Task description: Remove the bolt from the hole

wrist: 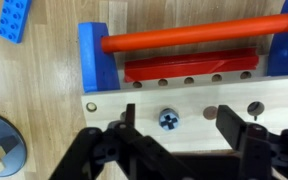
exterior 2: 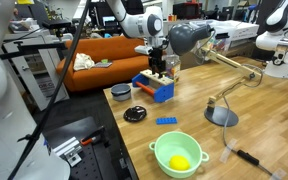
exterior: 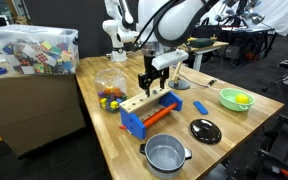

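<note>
In the wrist view a blue cross-head bolt [wrist: 168, 119] sits in a hole of the light wooden board [wrist: 104, 105], which carries a row of holes. My gripper [wrist: 179, 122] is open directly above the board, its two dark fingers on either side of the bolt and not touching it. Behind the board stands a blue rack [wrist: 91, 55] with an orange rod [wrist: 194, 35] and a red strip. In both exterior views the gripper [exterior: 156, 82] [exterior 2: 159, 72] hovers over the board and blue rack [exterior: 144, 115] [exterior 2: 154, 88].
On the table: a steel pot [exterior: 165, 153], a black lid [exterior: 205, 130], a green bowl with a yellow item [exterior: 236, 99], a clear jar of toys [exterior: 111, 88], a blue brick [wrist: 13, 20], a desk lamp [exterior 2: 220, 112]. A box of clutter [exterior: 32, 48] stands beside the table.
</note>
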